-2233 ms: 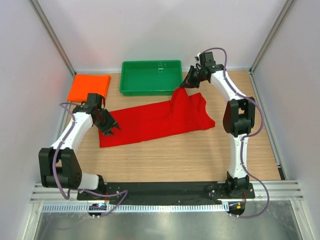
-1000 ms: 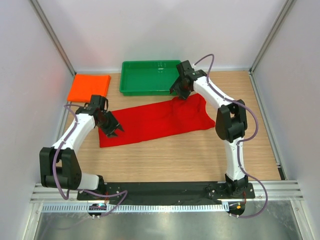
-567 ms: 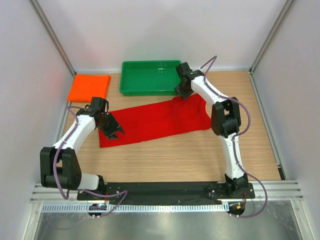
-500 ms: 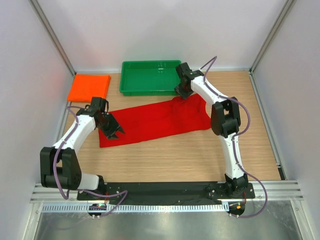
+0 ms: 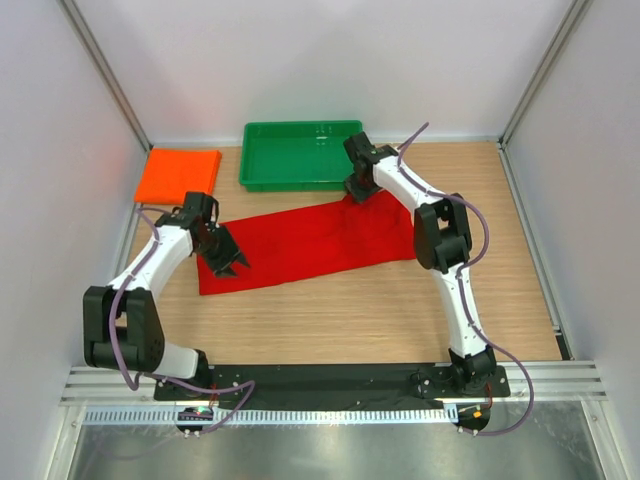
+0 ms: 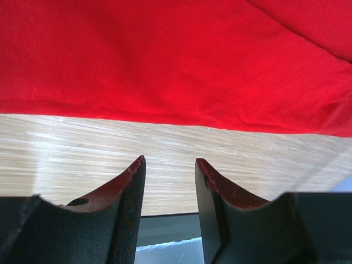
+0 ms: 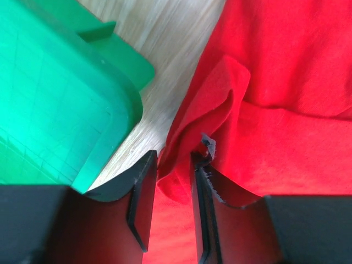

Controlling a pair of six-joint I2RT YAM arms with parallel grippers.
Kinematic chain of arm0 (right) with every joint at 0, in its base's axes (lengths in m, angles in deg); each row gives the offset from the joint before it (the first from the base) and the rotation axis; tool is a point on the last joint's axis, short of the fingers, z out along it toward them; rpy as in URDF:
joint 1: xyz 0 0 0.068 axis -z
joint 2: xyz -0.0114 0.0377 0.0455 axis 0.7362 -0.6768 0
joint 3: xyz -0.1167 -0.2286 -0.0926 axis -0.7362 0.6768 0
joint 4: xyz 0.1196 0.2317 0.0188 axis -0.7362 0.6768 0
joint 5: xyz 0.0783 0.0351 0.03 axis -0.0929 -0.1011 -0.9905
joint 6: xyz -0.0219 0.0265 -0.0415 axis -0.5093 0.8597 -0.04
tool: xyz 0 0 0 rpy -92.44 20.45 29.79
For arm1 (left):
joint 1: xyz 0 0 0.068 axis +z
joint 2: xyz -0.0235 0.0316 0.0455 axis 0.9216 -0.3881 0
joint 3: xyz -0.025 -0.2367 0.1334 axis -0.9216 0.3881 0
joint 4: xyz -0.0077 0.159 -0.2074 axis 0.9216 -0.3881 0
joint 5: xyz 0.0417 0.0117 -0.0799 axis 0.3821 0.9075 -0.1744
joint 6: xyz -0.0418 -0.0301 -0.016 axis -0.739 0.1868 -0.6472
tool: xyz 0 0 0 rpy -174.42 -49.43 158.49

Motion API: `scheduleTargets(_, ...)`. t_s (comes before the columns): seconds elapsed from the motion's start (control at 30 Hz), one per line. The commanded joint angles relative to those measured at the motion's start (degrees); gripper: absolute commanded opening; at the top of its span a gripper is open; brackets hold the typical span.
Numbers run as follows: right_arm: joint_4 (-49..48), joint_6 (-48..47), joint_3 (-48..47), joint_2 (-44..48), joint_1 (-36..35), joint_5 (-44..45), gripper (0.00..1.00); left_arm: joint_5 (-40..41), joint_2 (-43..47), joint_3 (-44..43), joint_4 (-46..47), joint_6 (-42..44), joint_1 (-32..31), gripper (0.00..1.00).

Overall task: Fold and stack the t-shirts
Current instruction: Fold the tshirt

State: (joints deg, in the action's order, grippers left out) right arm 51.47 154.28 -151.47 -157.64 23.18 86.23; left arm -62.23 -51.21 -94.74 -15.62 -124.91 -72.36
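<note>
Fold step, red t-shirt [image 5: 310, 240]: right end effector [image 7: 173, 159] is closing on its far edge; left end effector [image 6: 170, 161], spread and empty, likely needs its own grip next.

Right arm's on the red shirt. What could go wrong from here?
The right gripper is closing on only a thin fold of the red shirt; it may slip. The green tray has its corner right beside it and could get bumped. The left gripper is open and empty, so lifting may bunch the cloth.

No text, label, brand or number is readable anywhere.
</note>
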Motion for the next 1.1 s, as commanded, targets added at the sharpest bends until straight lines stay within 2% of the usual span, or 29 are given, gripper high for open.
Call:
scheduleTargets(0.0, 0.4, 3.9, -3.5, -0.1, -1.0, 1.2, 0.35, -1.4, -0.5, -2.2, -0.3, 1.9, -0.1, 0.43)
scheduleTargets(0.13, 0.8, 3.0, -5.3, -0.9, -1.3, 1.8, 0.11, -1.7, -0.9, -2.8, -0.5, 2.3, -0.2, 0.43)
scheduleTargets(0.33, -1.9, -5.3, -4.8, 2.8, -1.2, 2.7, 0.01, -1.4, -0.7, -3.6, -1.3, 3.3, 0.0, 0.43)
scheduleTargets(0.4, -3.9, -9.5, -2.3, 5.1, -0.9, 2.3, 0.01, -1.7, -0.7, -3.7, -1.7, 3.4, 0.1, 0.43)
scheduleTargets(0.43, -8.3, -10.9, 2.0, 8.0, -0.3, 1.4, 0.01, -1.9, -0.4, -3.7, -1.8, 3.5, 0.1, 0.43)
scheduleTargets(0.53, -14.7, -15.4, 9.4, 11.2, 1.8, -5.0, 0.01, -2.3, -0.4, -3.8, -1.8, 3.5, 0.0, 0.43)
scheduleTargets(0.7, -32.4, -17.5, 26.1, 17.3, 6.6, -21.9, 0.01, -3.3, -0.5, -3.6, -1.8, 3.4, 0.0, 0.43)
scheduleTargets(0.77, -37.7, -17.7, 28.0, 17.9, 8.0, -24.8, 0.01, -3.6, -0.4, -3.5, -1.8, 3.1, 0.0, 0.43)
scheduleTargets(0.9, -42.0, -17.8, 28.1, 17.1, 9.0, -32.1, 0.01, -4.1, -0.1, -2.8, -1.4, 2.8, 0.0, 0.43)
scheduleTargets(1.07, -45.2, -15.0, 29.1, 17.2, 10.0, -36.1, 0.01, -4.7, 0.9, -2.2, -0.8, 2.0, 0.0, 0.43)
